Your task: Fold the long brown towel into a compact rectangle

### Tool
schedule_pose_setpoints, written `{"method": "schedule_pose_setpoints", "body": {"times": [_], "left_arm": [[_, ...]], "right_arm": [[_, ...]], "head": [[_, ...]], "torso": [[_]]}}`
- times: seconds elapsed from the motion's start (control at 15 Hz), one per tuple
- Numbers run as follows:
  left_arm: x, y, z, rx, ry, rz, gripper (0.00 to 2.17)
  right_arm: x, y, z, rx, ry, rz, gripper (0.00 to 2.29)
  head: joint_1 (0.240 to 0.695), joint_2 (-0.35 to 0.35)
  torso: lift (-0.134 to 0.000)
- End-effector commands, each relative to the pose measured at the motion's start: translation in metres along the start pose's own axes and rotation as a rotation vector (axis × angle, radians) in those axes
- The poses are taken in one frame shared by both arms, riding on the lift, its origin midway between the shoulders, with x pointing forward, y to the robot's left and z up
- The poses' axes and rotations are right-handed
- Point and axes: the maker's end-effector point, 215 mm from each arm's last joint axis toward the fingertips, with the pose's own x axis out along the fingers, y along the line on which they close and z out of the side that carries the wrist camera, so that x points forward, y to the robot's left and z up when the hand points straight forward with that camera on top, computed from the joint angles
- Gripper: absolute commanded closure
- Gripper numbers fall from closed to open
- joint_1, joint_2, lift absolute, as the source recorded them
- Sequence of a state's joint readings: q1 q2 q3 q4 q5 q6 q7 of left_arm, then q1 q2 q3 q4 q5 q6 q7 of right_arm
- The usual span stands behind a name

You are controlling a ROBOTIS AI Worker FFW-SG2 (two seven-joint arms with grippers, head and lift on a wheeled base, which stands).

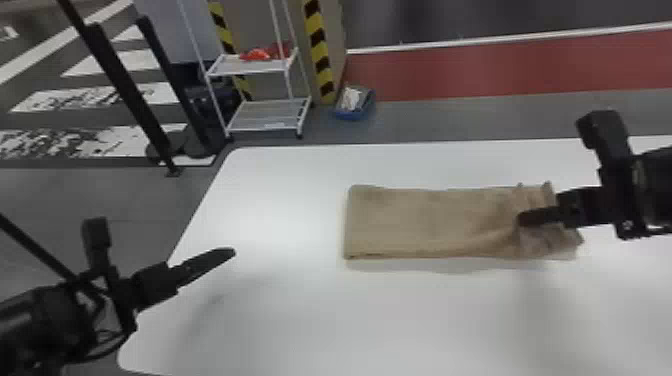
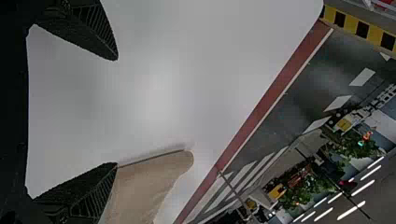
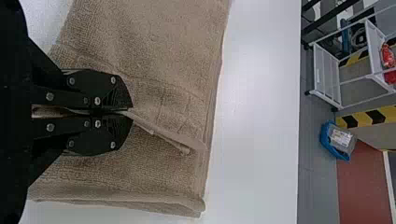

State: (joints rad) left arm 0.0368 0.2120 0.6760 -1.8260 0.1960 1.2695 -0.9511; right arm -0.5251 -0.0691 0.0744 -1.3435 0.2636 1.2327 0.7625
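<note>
The brown towel (image 1: 425, 220) lies folded in a long strip right of the table's middle, its left end smooth and its right end rumpled. Over that right end is my right gripper (image 1: 522, 219); in the right wrist view the right gripper (image 3: 128, 111) is shut on an edge of the towel (image 3: 163, 60). My left gripper (image 1: 231, 252) is above the table's left part, apart from the towel. Seen from its own wrist, the left gripper (image 2: 116, 112) stands open with nothing between its fingers, and the towel's smooth end (image 2: 144, 186) lies beyond one fingertip.
The white table (image 1: 280, 310) extends around the towel. Past its far edge stand a white wire rack (image 1: 265, 120) and a blue bin (image 1: 355, 115), with black posts (image 1: 125, 90) at the far left.
</note>
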Motion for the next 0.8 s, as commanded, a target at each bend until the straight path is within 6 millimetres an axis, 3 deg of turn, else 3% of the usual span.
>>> {"method": "schedule_pose_setpoints", "body": {"times": [0.0,0.4,0.53,0.73], "left_arm": [[0.0,0.001,0.0,0.0,0.001,0.004,0.08],[0.0,0.001,0.004,0.006,-0.001,0.005,0.08],[-0.001,0.002,0.004,0.01,-0.001,0.012,0.08],[0.0,0.003,0.004,0.008,0.0,0.014,0.08]], "right_arm": [[-0.002,-0.001,-0.001,0.016,-0.008,0.007,1.18],[-0.007,-0.001,0.002,0.043,-0.028,0.026,1.18],[-0.018,0.004,0.011,0.076,-0.059,0.056,1.18],[-0.025,-0.002,0.01,0.095,-0.066,0.054,1.18]], "head": [[0.695,0.245],[0.695,0.243],[0.695,0.243],[0.695,0.246]], "torso": [[-0.124],[-0.124],[-0.124],[-0.124]]}}
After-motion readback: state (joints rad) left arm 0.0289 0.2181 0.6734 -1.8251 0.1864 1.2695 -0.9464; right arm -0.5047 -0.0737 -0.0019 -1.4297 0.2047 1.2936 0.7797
